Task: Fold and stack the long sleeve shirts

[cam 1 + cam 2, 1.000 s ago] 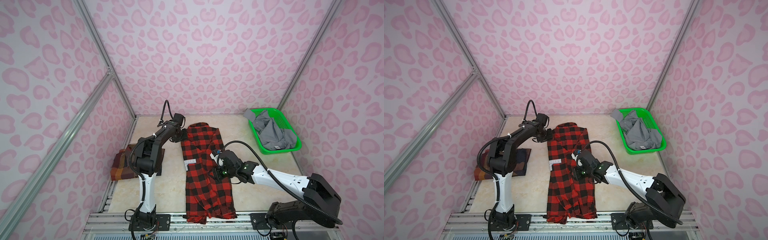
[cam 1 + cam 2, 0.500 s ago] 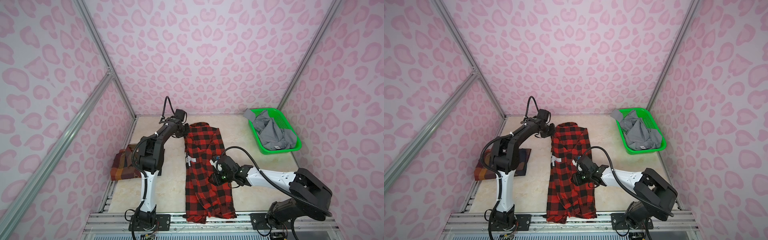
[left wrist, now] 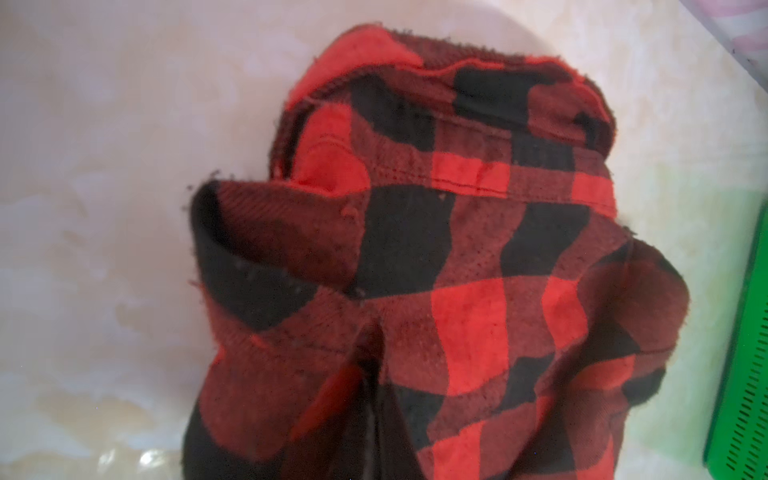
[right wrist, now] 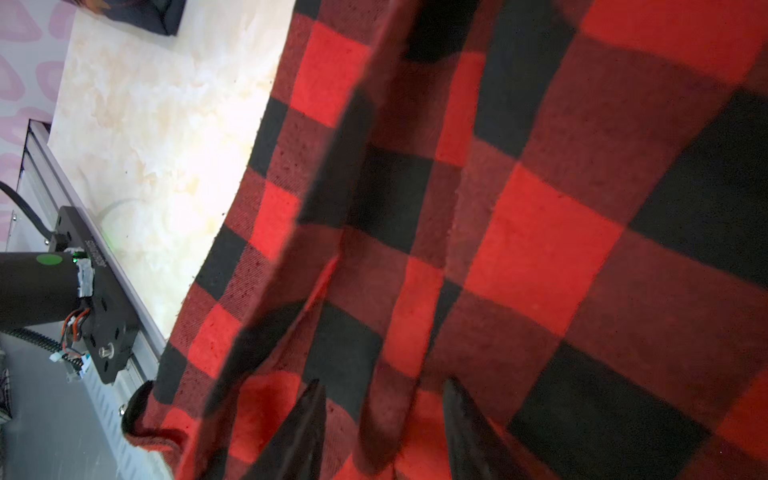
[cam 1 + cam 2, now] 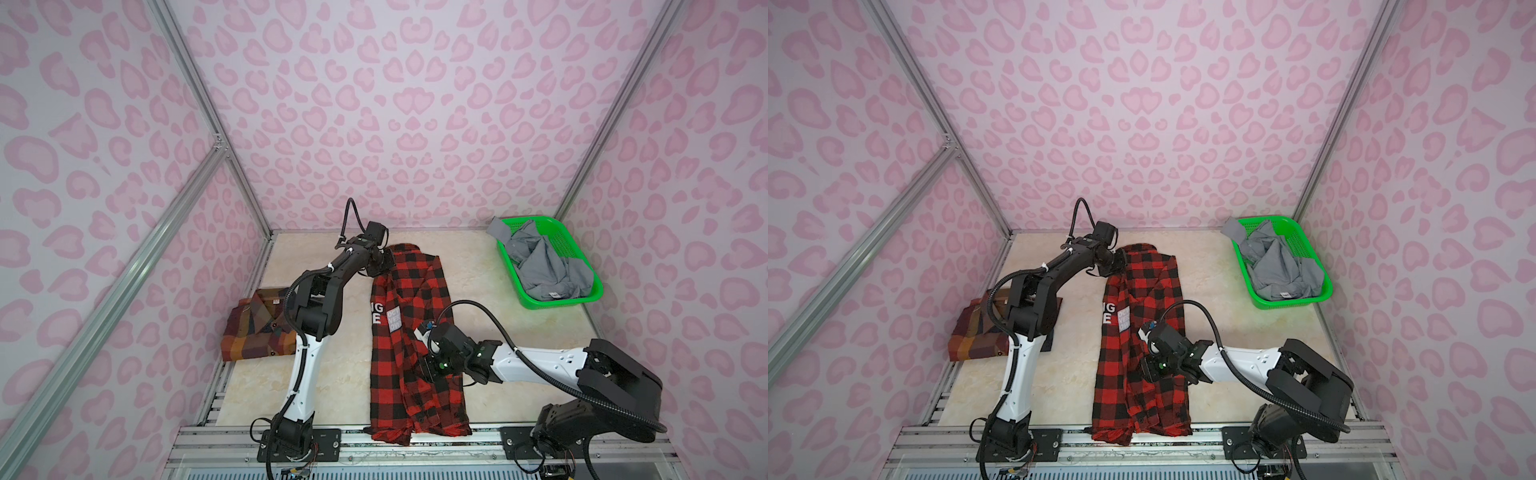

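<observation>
red-and-black flannel [image 5: 411, 291] | left pincer [image 3: 370, 336] clamped on collar end | right pincer [image 4: 382, 384] part-open astride mid fold

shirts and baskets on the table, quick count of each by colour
red and black check shirt: 1
brown plaid shirt: 1
grey shirt: 1
green basket: 1
total: 4
</observation>
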